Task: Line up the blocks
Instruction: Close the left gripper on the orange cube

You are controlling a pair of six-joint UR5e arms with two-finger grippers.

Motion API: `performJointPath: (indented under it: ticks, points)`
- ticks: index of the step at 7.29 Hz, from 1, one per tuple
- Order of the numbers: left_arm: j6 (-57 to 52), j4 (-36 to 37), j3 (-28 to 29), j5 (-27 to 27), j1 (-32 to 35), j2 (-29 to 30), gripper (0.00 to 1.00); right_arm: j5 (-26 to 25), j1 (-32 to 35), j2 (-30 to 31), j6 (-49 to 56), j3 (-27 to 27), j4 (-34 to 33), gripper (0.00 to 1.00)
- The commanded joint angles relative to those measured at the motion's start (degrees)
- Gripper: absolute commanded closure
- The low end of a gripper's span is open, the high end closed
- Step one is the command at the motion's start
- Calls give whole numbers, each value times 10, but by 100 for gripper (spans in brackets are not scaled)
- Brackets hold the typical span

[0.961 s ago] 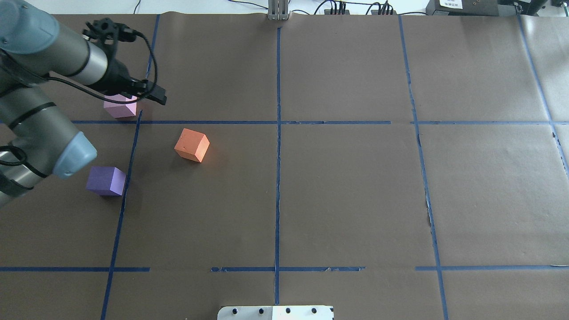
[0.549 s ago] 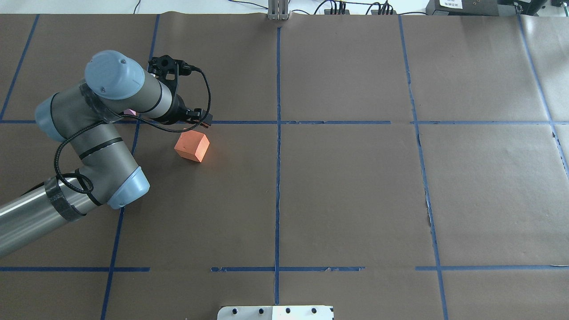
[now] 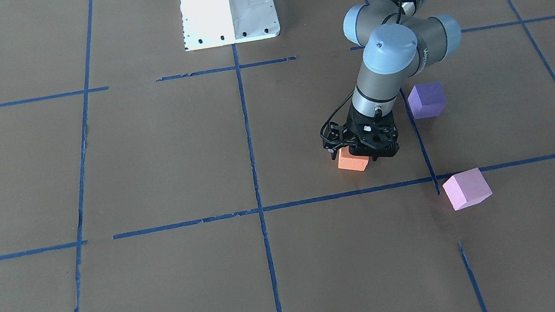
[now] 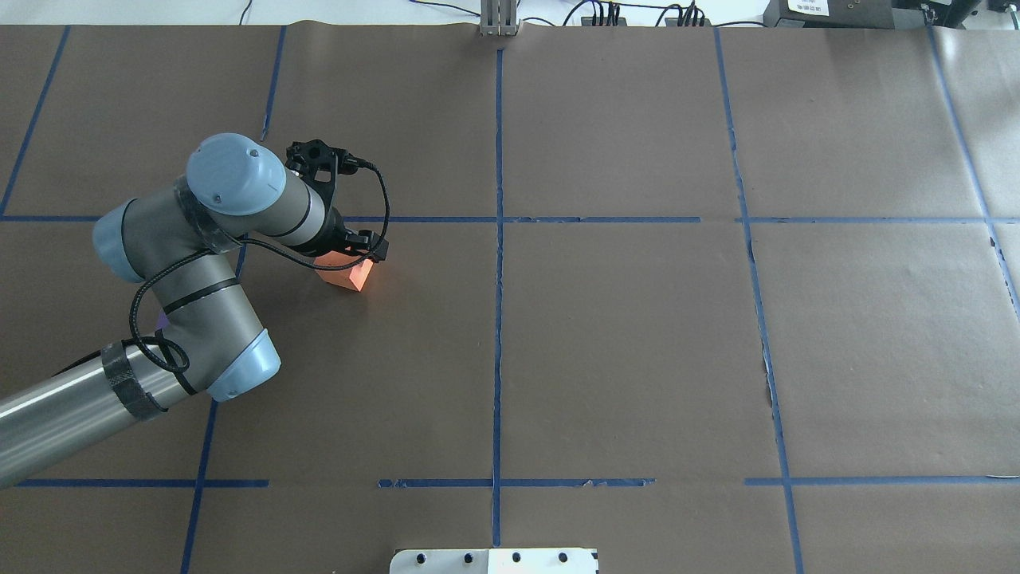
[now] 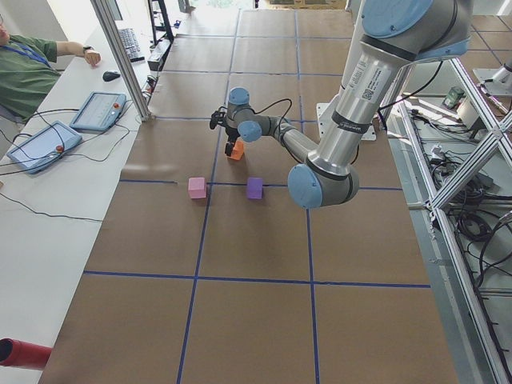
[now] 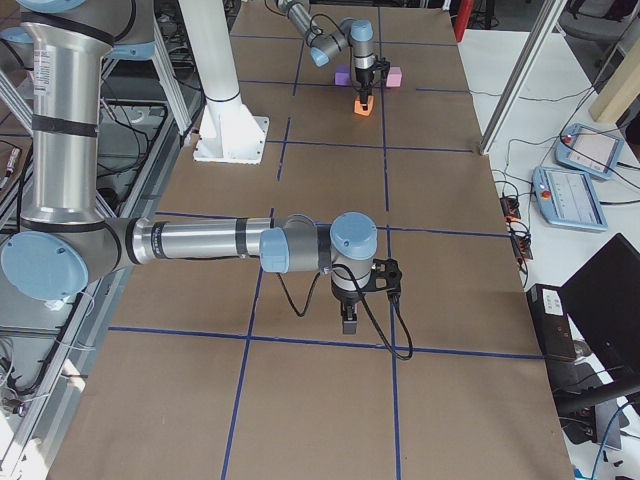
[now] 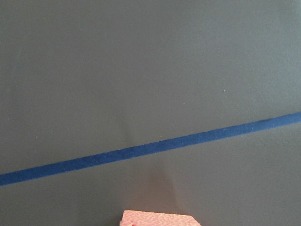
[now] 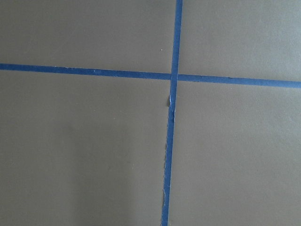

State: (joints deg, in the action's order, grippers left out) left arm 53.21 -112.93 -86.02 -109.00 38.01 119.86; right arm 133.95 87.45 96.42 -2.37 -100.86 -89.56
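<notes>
The orange block (image 3: pixel 351 162) lies on the brown table; it also shows in the overhead view (image 4: pixel 355 277) and at the bottom edge of the left wrist view (image 7: pixel 160 219). My left gripper (image 3: pixel 358 152) is open, low over the orange block's top, with its fingers mostly hidden. The dark purple block (image 3: pixel 427 99) lies nearer the robot's base. The pale pink block (image 3: pixel 466 188) lies farther out, just past a blue tape line. In the overhead view the left arm hides both. My right gripper (image 6: pixel 347 325) shows only in the exterior right view, far from the blocks; I cannot tell its state.
Blue tape lines (image 4: pixel 498 319) divide the brown paper into squares. The robot's white base plate (image 3: pixel 227 4) stands at the table's middle edge. An operator (image 5: pixel 24 64) sits by two tablets (image 5: pixel 40 146) beyond the table's far side.
My left arm has swung right from beside the pink block to over the orange block and come down onto it. It now covers the pink and purple blocks in the overhead view.
</notes>
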Motion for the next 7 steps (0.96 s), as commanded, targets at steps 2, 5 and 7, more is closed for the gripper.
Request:
performJointPath:
  ticks: [2,5,7]
  points:
    - [-6,4,5,-9,-5,5,56,0,0,0,0,0,0,0]
    - [-6,21,-1,-34,26,-11,85,0,0,0,0,0,0,0]
    - [-7,36,-14,-108,104,-59,85,0,0,0,0,0,0,0]
